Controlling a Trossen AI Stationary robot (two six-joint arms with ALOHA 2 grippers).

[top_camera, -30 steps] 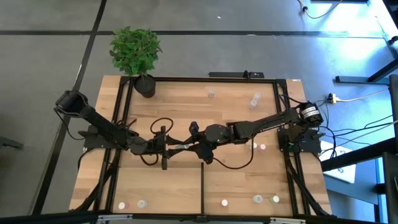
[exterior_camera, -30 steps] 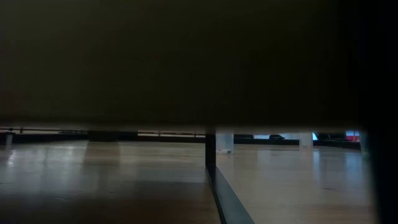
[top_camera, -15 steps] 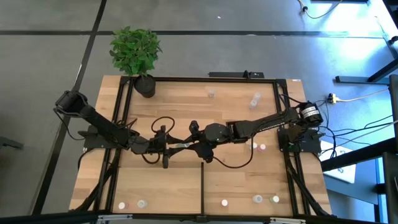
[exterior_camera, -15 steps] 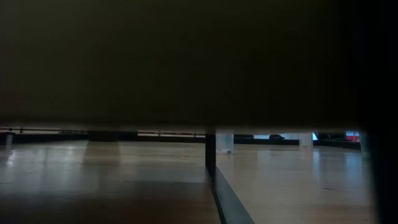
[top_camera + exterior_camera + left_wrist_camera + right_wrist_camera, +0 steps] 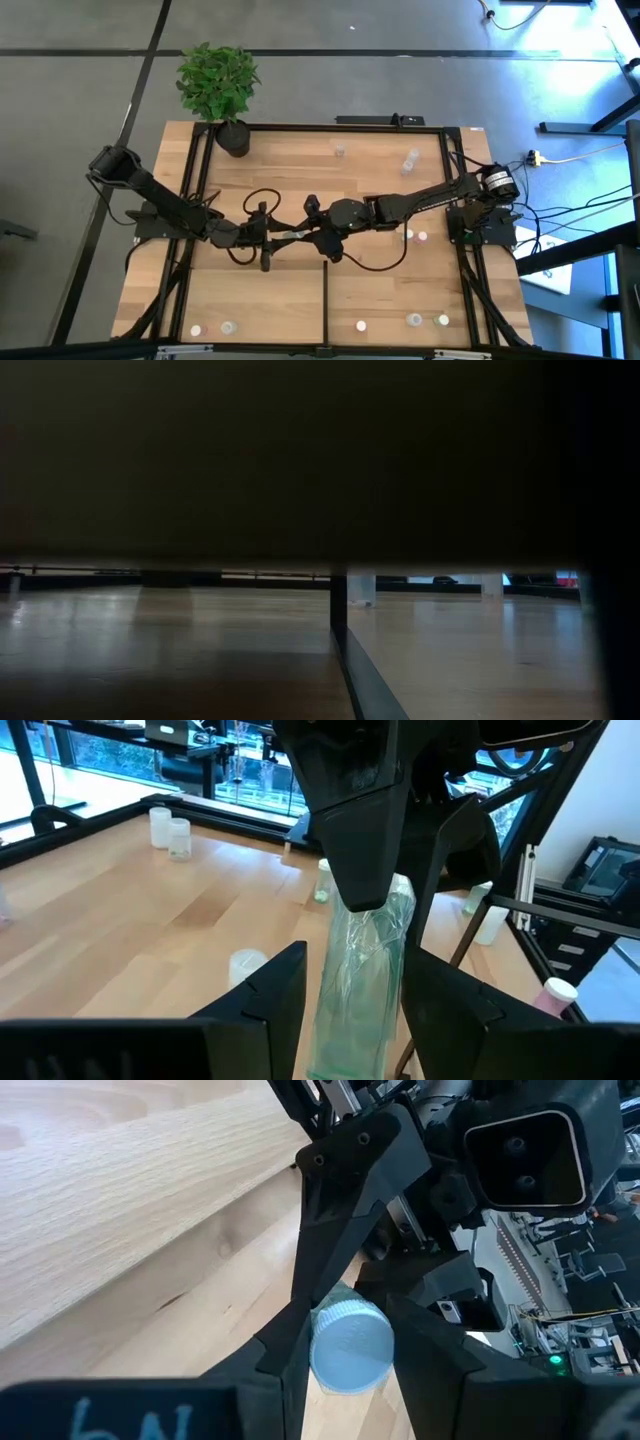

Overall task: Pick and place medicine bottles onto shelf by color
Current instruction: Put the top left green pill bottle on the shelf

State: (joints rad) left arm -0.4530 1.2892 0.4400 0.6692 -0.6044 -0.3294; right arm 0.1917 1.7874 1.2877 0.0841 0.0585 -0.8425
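Bottle [image 5: 362,975] is clamped by both the left gripper [image 5: 283,236] and right gripper [image 5: 306,236] mid-air, presumably for a handover.

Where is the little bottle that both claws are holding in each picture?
High view: bottle mid-table, between the left claw and right claw.
Low view: not visible.
Left wrist view: centre, clear body.
Right wrist view: bottom centre, white cap.
Shared landmark: the table.
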